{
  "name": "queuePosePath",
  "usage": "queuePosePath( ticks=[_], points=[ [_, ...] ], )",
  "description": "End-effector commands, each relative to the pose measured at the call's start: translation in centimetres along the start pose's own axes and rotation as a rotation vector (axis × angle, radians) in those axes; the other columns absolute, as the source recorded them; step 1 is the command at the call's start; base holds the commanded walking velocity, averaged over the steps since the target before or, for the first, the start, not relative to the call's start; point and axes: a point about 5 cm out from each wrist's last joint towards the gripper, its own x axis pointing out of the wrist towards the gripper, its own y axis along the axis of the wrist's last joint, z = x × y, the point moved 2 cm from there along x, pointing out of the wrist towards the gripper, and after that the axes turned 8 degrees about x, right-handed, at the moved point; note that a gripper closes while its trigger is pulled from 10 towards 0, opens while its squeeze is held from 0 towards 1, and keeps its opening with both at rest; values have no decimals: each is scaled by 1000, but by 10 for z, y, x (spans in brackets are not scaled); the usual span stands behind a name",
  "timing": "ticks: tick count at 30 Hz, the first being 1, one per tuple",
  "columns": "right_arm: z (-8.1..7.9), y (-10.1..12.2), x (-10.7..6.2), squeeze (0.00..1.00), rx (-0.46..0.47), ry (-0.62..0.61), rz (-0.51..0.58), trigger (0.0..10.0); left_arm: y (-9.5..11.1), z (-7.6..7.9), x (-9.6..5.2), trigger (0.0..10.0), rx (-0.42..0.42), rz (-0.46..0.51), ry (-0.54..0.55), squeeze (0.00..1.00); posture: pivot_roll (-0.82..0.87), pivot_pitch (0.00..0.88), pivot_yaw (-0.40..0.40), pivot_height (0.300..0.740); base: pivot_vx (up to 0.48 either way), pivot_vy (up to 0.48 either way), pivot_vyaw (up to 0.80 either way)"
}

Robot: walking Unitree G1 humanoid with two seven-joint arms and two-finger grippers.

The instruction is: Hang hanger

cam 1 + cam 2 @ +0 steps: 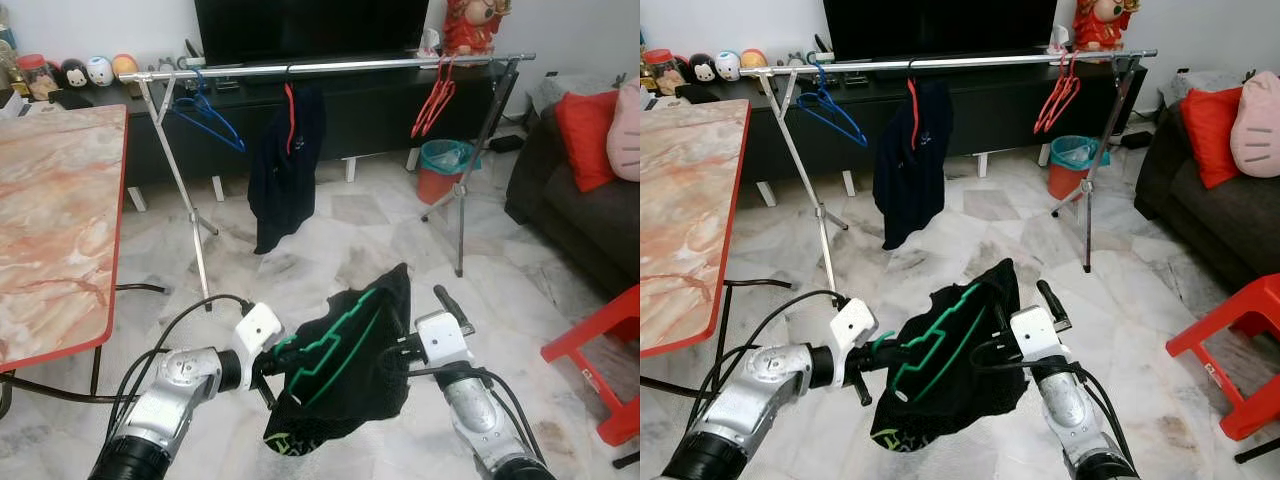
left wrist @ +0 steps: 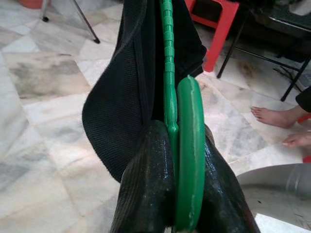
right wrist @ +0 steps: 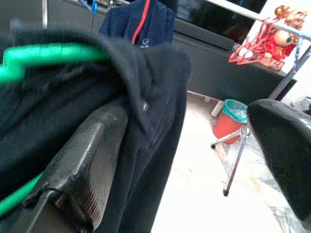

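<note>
Green hanger (image 1: 335, 345) with a black garment (image 1: 350, 375) is pinched by the left gripper (image 1: 268, 368), while the right gripper (image 1: 425, 325) has its fingers spread.

Marble-topped table (image 1: 55, 220) left; dark sofa (image 1: 575, 215), red stool (image 1: 605, 350) right.

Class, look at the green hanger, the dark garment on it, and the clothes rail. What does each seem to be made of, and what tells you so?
Green hanger: likely plastic; glossy, moulded ridges, uniform colour.
Dark garment: soft knit fabric; matte, visibly ribbed weave, drapes in folds.
Clothes rail: probably metal tubing; silvery, reflective, thin straight bar and legs.
</note>
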Motion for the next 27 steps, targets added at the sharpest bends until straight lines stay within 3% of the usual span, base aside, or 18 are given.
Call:
queuePosePath(
  ticks=[1, 8, 17, 24, 27],
  points=[
    [1, 10, 4, 0, -12, 0, 50, 10000, 15, 0, 1, 10000, 39, 48, -14, 0, 2, 0, -34, 740, 0, 0, 0],
    [2, 14, 4, 0, -57, -12, 74, 10000, 16, 1, 0, 10000, 48, 47, -22, 0, 2, 0, -37, 740, 0, 0, 0],
    [8, 11, 4, 0, -199, -72, 35, 10000, 18, 4, 0, 10000, 50, 53, -38, 0, 6, 0, -44, 740, 0, 0, 0],
    [5, 13, 5, 0, -176, -62, 37, 10000, 19, 5, 0, 10000, 55, 55, -44, 0, 5, 0, -45, 740, 0, 0, 0],
    [-6, 13, 5, 0, -140, 5, 31, 10000, 19, 4, 0, 10000, 62, 51, -44, 0, 7, 0, -45, 740, 0, 0, 0]
  ],
)
